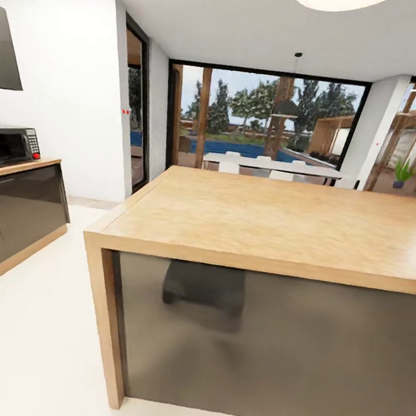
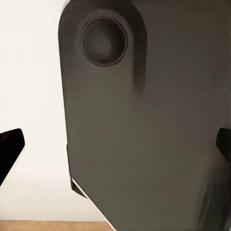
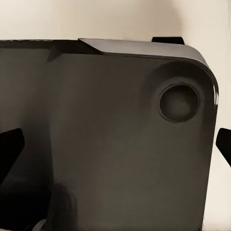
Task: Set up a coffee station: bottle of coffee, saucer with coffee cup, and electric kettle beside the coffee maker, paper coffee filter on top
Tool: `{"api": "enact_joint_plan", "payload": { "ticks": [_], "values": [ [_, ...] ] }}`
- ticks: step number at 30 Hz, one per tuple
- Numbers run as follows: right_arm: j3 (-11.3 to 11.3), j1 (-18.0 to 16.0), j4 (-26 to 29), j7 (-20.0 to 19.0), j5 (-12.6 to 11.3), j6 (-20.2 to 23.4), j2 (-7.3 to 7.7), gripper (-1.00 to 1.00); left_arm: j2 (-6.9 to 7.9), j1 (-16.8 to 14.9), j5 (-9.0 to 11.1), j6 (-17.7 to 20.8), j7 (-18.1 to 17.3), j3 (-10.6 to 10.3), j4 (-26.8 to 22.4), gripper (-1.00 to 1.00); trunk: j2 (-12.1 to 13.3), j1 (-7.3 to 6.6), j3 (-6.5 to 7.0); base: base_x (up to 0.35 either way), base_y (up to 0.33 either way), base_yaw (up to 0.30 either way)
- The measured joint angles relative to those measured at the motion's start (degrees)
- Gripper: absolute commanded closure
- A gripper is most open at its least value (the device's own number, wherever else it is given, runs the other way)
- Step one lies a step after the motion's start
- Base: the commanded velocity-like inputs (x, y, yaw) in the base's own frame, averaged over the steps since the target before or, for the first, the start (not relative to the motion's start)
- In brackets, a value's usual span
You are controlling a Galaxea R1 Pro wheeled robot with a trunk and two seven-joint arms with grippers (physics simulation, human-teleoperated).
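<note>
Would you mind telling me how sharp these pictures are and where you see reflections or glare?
Head view: fairly sharp indoors, the garden beyond the window soft and bright; the island's glossy grey front holds a blurred dark reflection. Left wrist view: a smooth dark panel against pale floor, edges soft. Right wrist view: a similar dark panel, a pale sheen along its rim.

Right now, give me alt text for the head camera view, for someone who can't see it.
A wooden kitchen island with a dark grey front fills the foreground. At far left, a microwave sits on a tan countertop over dark cabinets. Behind, large windows show trees and a white dining table.
</note>
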State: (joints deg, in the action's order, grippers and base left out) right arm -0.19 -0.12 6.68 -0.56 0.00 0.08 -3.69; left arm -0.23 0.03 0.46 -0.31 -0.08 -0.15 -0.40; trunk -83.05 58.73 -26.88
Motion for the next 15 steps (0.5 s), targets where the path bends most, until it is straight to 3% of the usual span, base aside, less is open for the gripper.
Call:
{"api": "enact_joint_plan", "payload": {
  "ticks": [15],
  "values": [
    [0.14, 0.04, -0.05, 0.0, 0.0, 0.0, 0.0, -1.0, 0.08, 0.05, -0.23, 0.07, -0.14, -0.04, 0.06, -1.0, 0.0, 0.0, -0.01, 0.0, 0.0, -0.268]
  ]
}}
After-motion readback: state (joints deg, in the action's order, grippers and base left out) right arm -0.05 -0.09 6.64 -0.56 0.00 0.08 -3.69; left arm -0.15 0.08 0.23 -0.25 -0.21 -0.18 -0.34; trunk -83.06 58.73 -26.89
